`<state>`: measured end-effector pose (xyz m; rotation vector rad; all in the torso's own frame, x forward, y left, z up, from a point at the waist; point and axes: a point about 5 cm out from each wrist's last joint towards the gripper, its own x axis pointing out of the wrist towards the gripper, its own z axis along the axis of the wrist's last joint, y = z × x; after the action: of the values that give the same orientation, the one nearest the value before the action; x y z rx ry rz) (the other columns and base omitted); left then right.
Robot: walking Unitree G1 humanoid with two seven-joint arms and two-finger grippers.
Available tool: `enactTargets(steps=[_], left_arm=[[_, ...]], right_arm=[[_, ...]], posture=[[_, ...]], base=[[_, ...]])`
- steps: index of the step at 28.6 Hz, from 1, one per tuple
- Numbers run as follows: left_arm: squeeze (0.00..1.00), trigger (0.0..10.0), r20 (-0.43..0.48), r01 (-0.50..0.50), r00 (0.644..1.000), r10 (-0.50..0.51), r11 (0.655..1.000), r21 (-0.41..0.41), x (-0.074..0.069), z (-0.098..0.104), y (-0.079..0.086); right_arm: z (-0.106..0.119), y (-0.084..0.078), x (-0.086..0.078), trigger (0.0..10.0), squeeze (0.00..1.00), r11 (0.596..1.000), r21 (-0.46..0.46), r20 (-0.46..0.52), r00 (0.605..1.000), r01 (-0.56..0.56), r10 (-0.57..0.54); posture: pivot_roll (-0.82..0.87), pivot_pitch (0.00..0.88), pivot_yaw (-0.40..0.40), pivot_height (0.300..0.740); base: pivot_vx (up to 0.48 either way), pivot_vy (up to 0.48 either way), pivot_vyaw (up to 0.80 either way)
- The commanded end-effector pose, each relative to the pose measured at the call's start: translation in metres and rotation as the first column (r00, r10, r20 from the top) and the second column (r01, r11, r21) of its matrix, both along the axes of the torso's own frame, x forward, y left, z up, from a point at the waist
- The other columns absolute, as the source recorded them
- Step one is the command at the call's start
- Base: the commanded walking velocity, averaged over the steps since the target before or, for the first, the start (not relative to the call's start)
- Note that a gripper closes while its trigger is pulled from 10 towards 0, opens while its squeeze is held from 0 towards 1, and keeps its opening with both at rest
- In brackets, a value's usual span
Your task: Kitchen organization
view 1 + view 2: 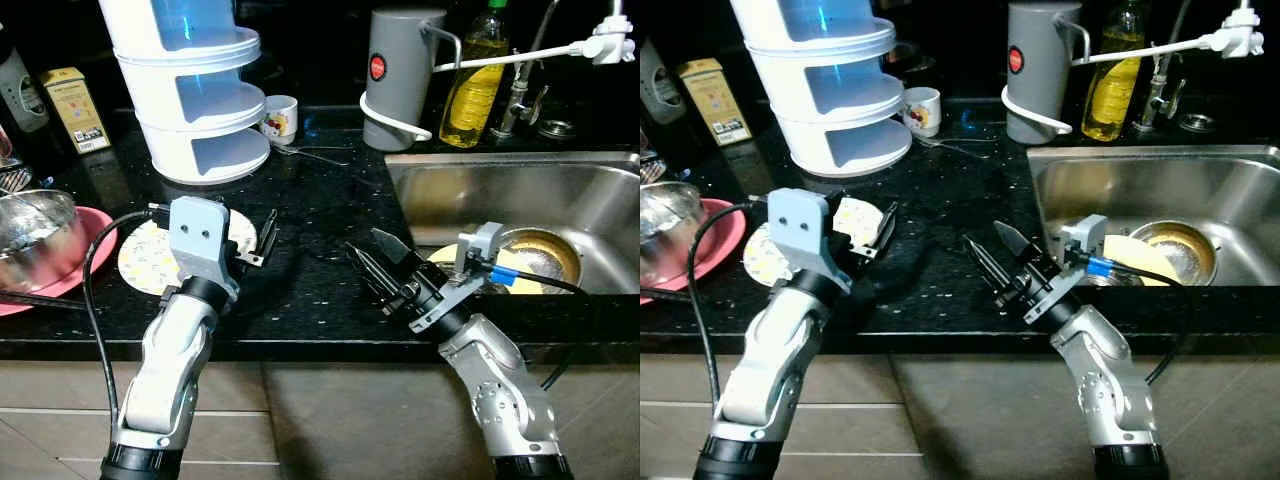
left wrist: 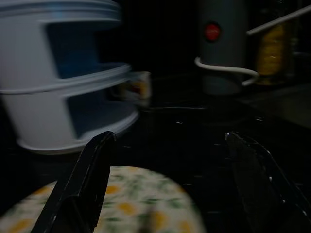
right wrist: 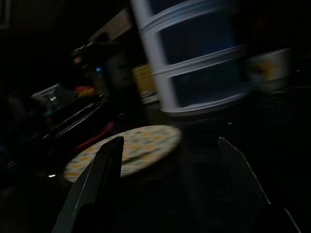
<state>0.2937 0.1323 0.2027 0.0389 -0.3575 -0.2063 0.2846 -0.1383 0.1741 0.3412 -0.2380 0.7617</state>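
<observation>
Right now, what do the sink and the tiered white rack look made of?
The sink looks like brushed stainless steel: grey, with soft metallic reflections. The tiered white rack looks like glossy moulded plastic, smooth with rounded rims, though that is only its look.

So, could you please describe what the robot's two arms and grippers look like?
Both arms are silver, jointed metal with black cuffs. The left gripper has a grey-blue boxy wrist housing and a looping black cable. The right gripper has long black fingers, a grey bracket and a cable with a blue connector.
</observation>
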Motion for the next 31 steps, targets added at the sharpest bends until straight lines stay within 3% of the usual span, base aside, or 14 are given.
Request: enactTargets(steps=[1, 7, 12, 15, 16, 18, 21, 22, 23, 25, 27, 28, 29, 31], left_arm=[[0.00, 10.0, 0.012, -0.002, 1.000, 0.002, 1.000, 0.004, -0.001, 0.004, 0.001], [0.00, 10.0, 0.019, 0.000, 1.000, 0.000, 1.000, -0.002, -0.002, 0.009, 0.001], [0.00, 10.0, -0.010, -0.005, 1.000, 0.004, 0.997, -0.080, -0.003, 0.008, 0.003], [0.00, 10.0, -0.065, 0.012, 0.997, -0.035, 0.944, -0.330, -0.009, 0.008, 0.003], [0.00, 10.0, -0.065, 0.012, 0.997, -0.035, 0.944, -0.330, -0.009, 0.008, 0.003], [0.00, 10.0, -0.084, 0.014, 0.995, -0.059, 0.889, -0.458, -0.014, 0.008, 0.001], [0.00, 10.0, -0.120, -0.027, 0.991, -0.064, 0.769, -0.638, -0.022, 0.006, 0.006], [0.00, 10.0, -0.120, -0.027, 0.991, -0.064, 0.769, -0.638, -0.022, 0.006, 0.006], [0.00, 10.0, -0.135, -0.068, 0.990, -0.043, 0.692, -0.719, -0.026, 0.007, 0.013], [0.00, 10.0, -0.144, -0.088, 0.989, -0.030, 0.669, -0.738, -0.027, 0.008, 0.017], [0.00, 10.0, -0.180, -0.149, 0.984, 0.008, 0.601, -0.785, -0.029, 0.008, 0.026], [0.00, 10.0, -0.180, -0.149, 0.984, 0.008, 0.601, -0.785, -0.029, 0.008, 0.026], [0.00, 10.0, -0.208, -0.191, 0.978, 0.030, 0.540, -0.820, -0.032, 0.010, 0.033], [0.00, 10.0, -0.231, -0.226, 0.972, 0.046, 0.463, -0.857, -0.036, 0.011, 0.039]], right_arm=[[0.003, 0.003, 0.000, 10.0, 0.00, 1.000, -0.009, 0.009, 1.000, -0.010, 0.010], [0.005, 0.003, 0.000, 10.0, 0.00, 1.000, -0.014, 0.015, 1.000, -0.011, 0.012], [0.005, 0.003, 0.000, 10.0, 0.00, 1.000, -0.016, 0.016, 1.000, -0.014, 0.014], [0.007, 0.004, 0.001, 10.0, 0.00, 1.000, -0.020, 0.019, 1.000, -0.019, 0.020], [0.007, 0.004, 0.001, 10.0, 0.00, 1.000, -0.020, 0.019, 1.000, -0.019, 0.020], [0.007, 0.003, 0.001, 10.0, 0.00, 0.999, -0.024, 0.020, 1.000, -0.022, 0.022], [0.006, 0.003, 0.002, 10.0, 0.00, 0.999, -0.035, 0.019, 0.999, -0.029, 0.030], [0.006, 0.003, 0.002, 10.0, 0.00, 0.999, -0.035, 0.019, 0.999, -0.029, 0.030], [0.006, 0.003, 0.002, 10.0, 0.00, 0.999, -0.036, 0.018, 0.999, -0.031, 0.032], [0.006, 0.003, 0.002, 10.0, 0.00, 0.999, -0.037, 0.018, 0.999, -0.032, 0.033], [0.005, 0.004, 0.003, 10.0, 0.00, 0.998, -0.042, 0.015, 0.999, -0.037, 0.037], [0.005, 0.004, 0.003, 10.0, 0.00, 0.998, -0.042, 0.015, 0.999, -0.037, 0.037], [0.005, 0.004, 0.003, 10.0, 0.00, 0.998, -0.047, 0.011, 0.999, -0.045, 0.046], [0.004, 0.004, 0.003, 10.0, 0.00, 0.997, -0.054, 0.009, 0.998, -0.055, 0.055]], posture=[[-0.01, 0.000, 0.001, 0.740], [-0.01, 0.000, 0.001, 0.740], [0.00, 0.000, -0.004, 0.740], [0.00, 0.000, -0.006, 0.740], [0.00, 0.000, -0.006, 0.740], [0.00, 0.000, -0.006, 0.740], [0.00, 0.000, -0.003, 0.740], [0.00, 0.000, -0.003, 0.740], [0.00, 0.000, 0.001, 0.740], [0.00, 0.000, 0.001, 0.740], [0.00, 0.000, 0.000, 0.740], [0.00, 0.000, 0.000, 0.740], [0.00, 0.000, 0.000, 0.740], [0.01, 0.000, -0.001, 0.740]], base=[[0.000, 0.000, 0.00], [0.000, 0.000, 0.00], [0.000, 0.000, 0.00], [0.000, 0.000, 0.00], [0.000, 0.000, 0.00], [0.000, 0.000, 0.00], [0.000, 0.000, 0.00], [0.000, 0.000, 0.00], [0.000, 0.000, 0.00], [0.000, 0.000, 0.00], [0.000, 0.000, 0.00], [0.000, 0.000, 0.00], [0.000, 0.000, 0.00], [0.000, 0.000, 0.00]])
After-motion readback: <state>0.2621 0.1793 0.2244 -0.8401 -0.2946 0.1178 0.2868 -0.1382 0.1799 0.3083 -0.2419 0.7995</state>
